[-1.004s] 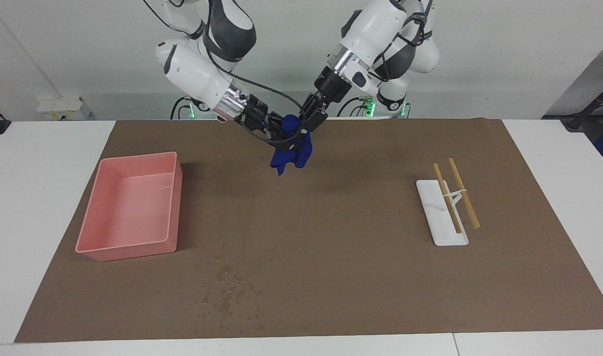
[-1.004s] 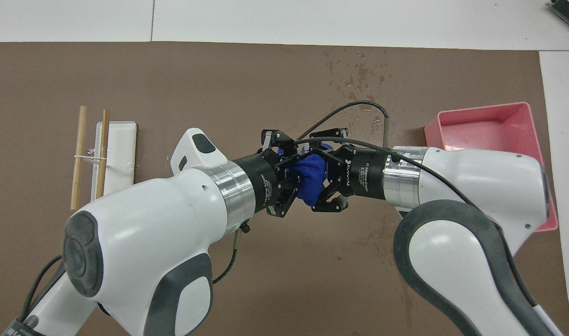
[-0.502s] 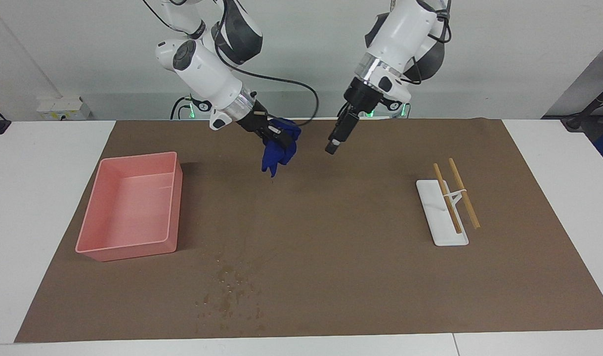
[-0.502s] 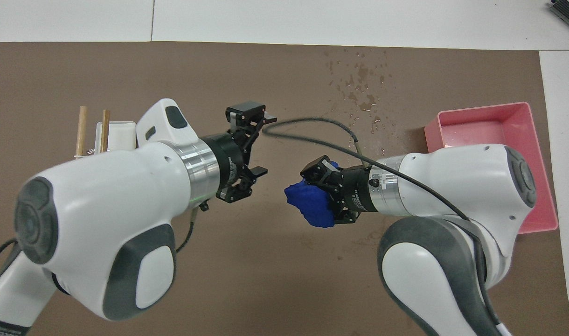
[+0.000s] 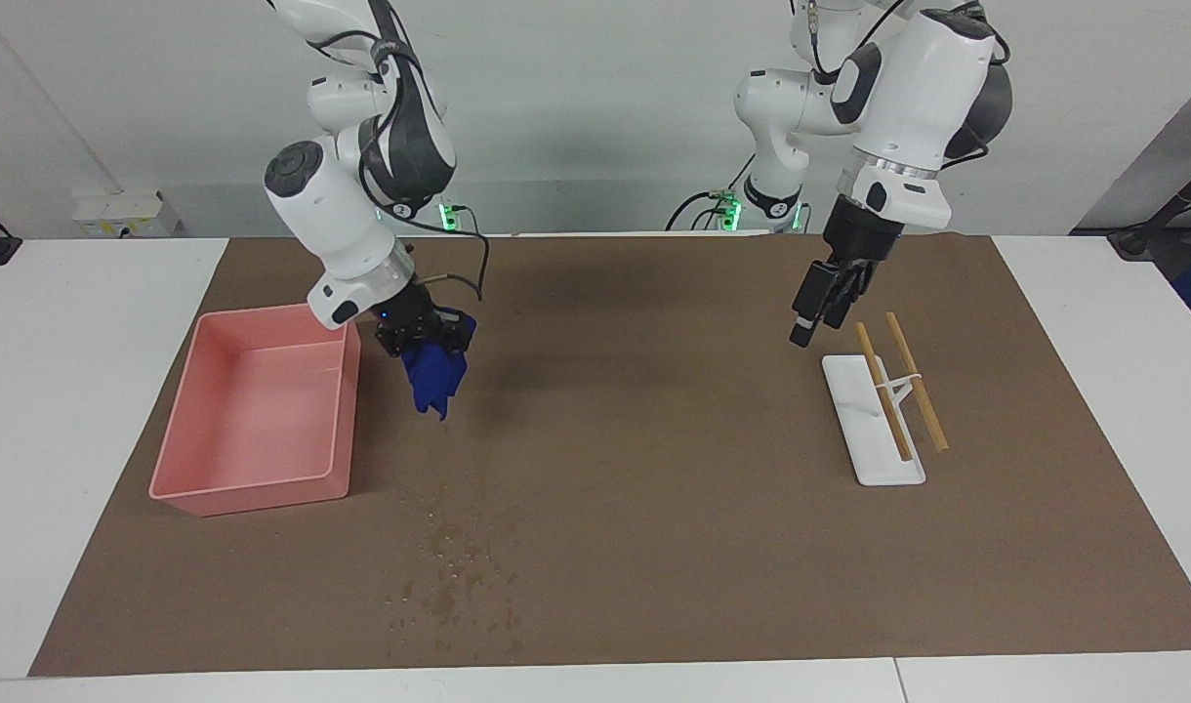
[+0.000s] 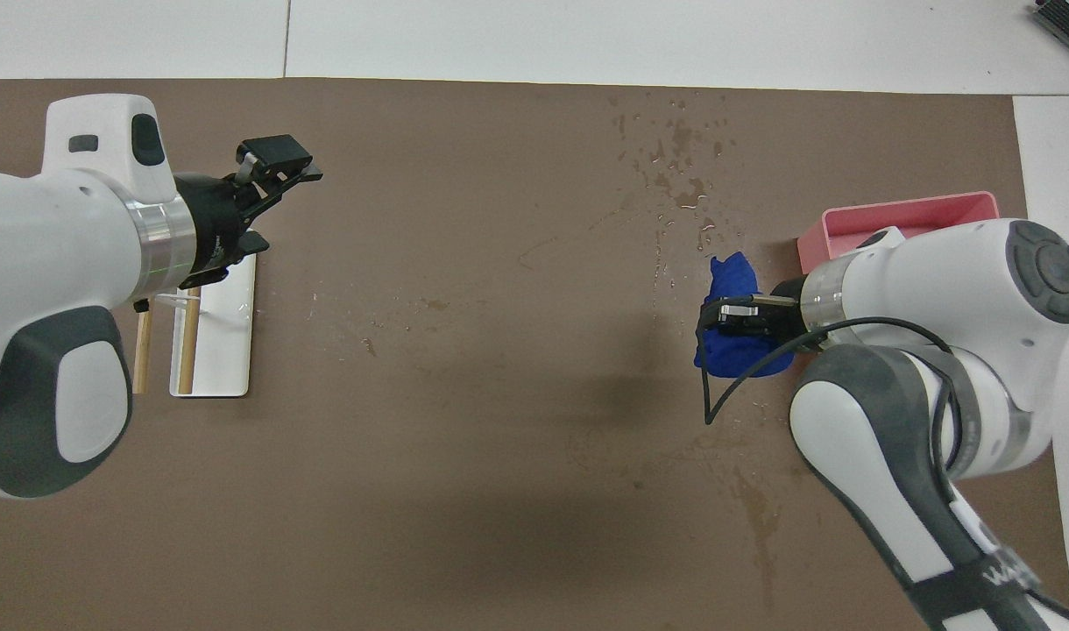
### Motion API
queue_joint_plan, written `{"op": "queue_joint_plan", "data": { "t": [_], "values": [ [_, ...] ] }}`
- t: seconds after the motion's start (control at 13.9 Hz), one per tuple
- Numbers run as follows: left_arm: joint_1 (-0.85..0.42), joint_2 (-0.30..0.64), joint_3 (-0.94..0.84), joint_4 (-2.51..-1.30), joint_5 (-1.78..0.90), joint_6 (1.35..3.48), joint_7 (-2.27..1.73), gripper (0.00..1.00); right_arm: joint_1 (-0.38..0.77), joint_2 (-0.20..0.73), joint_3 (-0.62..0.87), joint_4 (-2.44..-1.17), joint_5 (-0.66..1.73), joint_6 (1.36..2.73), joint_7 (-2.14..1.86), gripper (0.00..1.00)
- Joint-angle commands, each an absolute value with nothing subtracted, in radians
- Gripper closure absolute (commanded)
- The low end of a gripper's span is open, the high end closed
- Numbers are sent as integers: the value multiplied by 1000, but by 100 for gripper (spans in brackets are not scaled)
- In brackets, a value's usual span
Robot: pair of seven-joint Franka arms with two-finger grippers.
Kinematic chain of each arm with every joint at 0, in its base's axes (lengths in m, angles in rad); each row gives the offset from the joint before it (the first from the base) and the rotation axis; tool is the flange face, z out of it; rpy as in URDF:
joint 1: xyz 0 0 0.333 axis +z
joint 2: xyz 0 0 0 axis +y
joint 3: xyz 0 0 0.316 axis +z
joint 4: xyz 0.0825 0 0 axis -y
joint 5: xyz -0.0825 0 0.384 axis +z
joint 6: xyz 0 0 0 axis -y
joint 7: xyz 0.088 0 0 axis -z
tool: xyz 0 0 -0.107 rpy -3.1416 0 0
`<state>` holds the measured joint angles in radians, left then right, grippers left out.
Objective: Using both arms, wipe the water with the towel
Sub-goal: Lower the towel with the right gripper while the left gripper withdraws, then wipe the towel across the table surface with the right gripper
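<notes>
A brown mat [image 5: 713, 547] covers the white table [image 5: 78, 322]. Beside the pink rectangular plastic tray [image 5: 254, 488], the right gripper [image 5: 422, 337] clenches a bunched blue cloth towel [image 5: 432, 381] in the air. The left gripper [image 5: 818, 314], fingers spread and empty, hangs over the white holder [image 5: 864, 444]. Scattered water droplets [image 5: 454, 571] glisten farther from the robots than the towel.

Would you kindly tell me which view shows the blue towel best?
The facing view: the blue towel hangs free below the right gripper, beside the pink bin. The overhead view shows it bunched, partly covered by that gripper.
</notes>
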<state>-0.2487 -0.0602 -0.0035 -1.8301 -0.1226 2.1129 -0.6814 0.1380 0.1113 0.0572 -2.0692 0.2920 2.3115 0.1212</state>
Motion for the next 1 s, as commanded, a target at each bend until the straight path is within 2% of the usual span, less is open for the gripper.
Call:
{"op": "queue_joint_plan", "data": {
  "t": [0.0, 0.14, 0.43, 0.57, 0.72, 0.93],
  "values": [
    [-174, 3, -14, -1650, -69, 1857, -337, 0, 138, 306, 71, -1988, 177, 2523, 83, 100],
    [-146, 5, -14, -1641, -43, 1792, -208, 0, 121, 409, 72, -1892, 111, 2568, 62, 100],
    [-150, 37, -18, -1621, 24, 1694, -69, 0, 106, 606, 72, -1654, 109, 2568, -2, 100],
    [-150, 44, -21, -1605, 25, 1683, -43, 0, 115, 655, 72, -1626, 106, 2574, -2, 100],
    [-126, 48, -32, -1606, 11, 1684, -40, 0, 123, 715, 72, -1580, 104, 2643, -2, 100],
    [-77, 35, -83, -1618, 3, 1677, -40, 0, 133, 784, 72, -1465, 109, 2631, -6, 100]
  ]
}}
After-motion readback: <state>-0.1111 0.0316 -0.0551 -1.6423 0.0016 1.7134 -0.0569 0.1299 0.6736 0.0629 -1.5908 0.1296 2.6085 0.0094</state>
